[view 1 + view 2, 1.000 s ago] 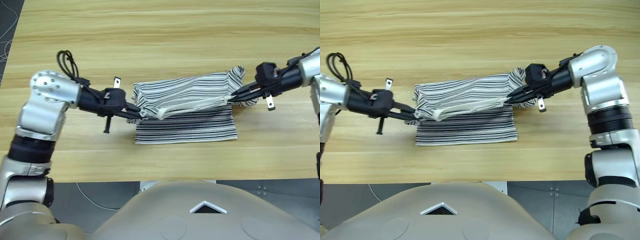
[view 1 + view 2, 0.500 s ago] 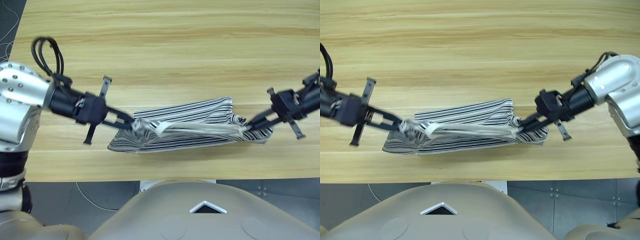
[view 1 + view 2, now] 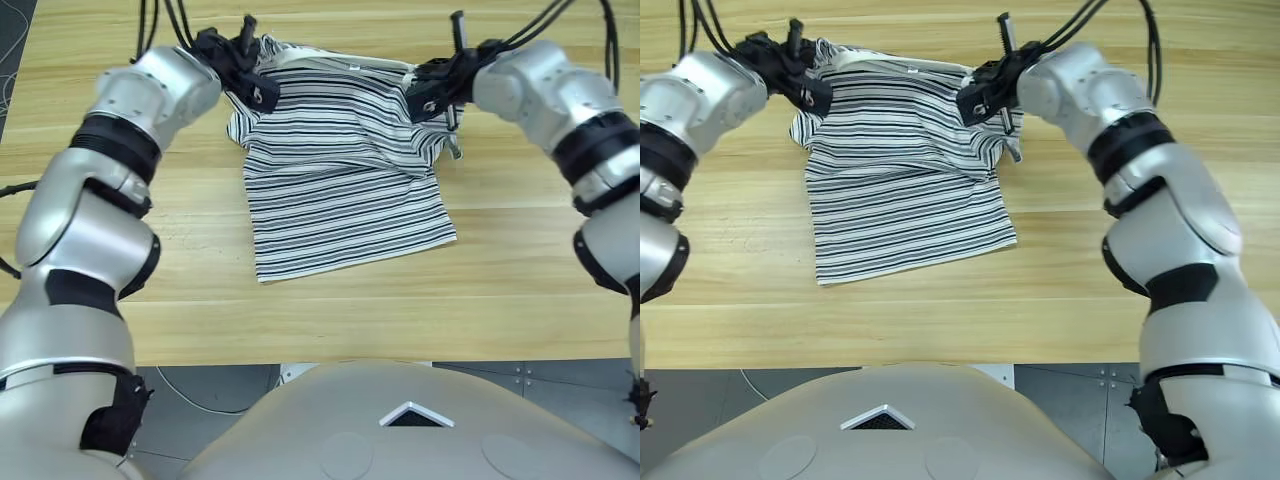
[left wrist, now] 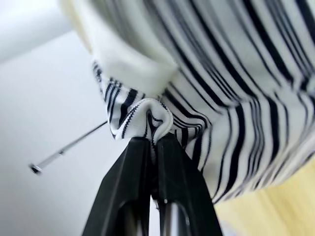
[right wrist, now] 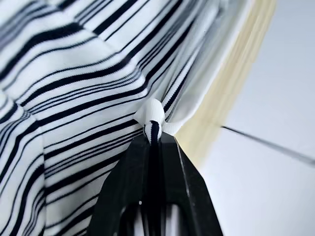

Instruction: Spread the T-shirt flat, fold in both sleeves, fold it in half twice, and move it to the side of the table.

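T-shirt (image 3: 340, 190): striped. The near hem lies flat on the table (image 3: 520, 290), and the far edge is held by both grippers, apparently raised off the wood.
Left gripper (image 4: 156, 141): jaws pressed together on a bunched fold at the far-left corner.
Right gripper (image 5: 154, 139): jaws pinching a small fold at the far-right corner.
Handling: light, limp knit, not fragile. It likely sags and wrinkles between holds, so even tension is advised.
Hold points: shoulder seams or hem corners, since doubled edges should slip least.
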Motion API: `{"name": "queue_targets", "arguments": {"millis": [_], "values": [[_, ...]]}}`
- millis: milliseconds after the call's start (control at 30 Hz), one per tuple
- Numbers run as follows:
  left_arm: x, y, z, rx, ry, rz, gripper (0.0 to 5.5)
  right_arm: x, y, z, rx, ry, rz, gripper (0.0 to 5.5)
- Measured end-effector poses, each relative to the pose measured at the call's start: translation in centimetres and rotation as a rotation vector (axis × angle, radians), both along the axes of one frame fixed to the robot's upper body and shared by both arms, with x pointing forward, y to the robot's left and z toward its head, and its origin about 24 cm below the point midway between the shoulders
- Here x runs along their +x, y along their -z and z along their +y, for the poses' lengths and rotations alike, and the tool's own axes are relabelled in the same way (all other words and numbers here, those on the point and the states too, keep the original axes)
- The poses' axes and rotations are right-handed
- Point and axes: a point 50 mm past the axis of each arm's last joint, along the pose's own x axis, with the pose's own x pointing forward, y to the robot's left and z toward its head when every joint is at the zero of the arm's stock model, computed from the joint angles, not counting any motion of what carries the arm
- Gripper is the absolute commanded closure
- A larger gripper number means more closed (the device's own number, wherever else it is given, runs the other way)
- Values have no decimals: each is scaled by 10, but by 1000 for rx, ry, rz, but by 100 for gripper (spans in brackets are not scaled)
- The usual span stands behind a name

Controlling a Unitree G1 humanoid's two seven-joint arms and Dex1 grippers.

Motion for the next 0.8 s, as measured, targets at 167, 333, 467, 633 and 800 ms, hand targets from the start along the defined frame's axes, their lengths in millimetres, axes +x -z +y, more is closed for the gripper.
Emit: {"name": "queue_targets", "arguments": {"millis": [167,333,467,633,800], "values": [[-8,33,3,111,22,-38,437,1,10,43,-153,-236,-275,432],[-7,33,-4,3,22,-148,342,8,-1,35,-113,-205,-386,326],[6,5,-7,-168,-53,-281,291,9,-2,33,-97,-184,-385,267],[10,-4,0,-210,-129,-333,291,11,-6,28,-29,-121,-361,267],[5,7,-8,-616,-281,-63,291,-4,12,20,508,157,181,267]]}}
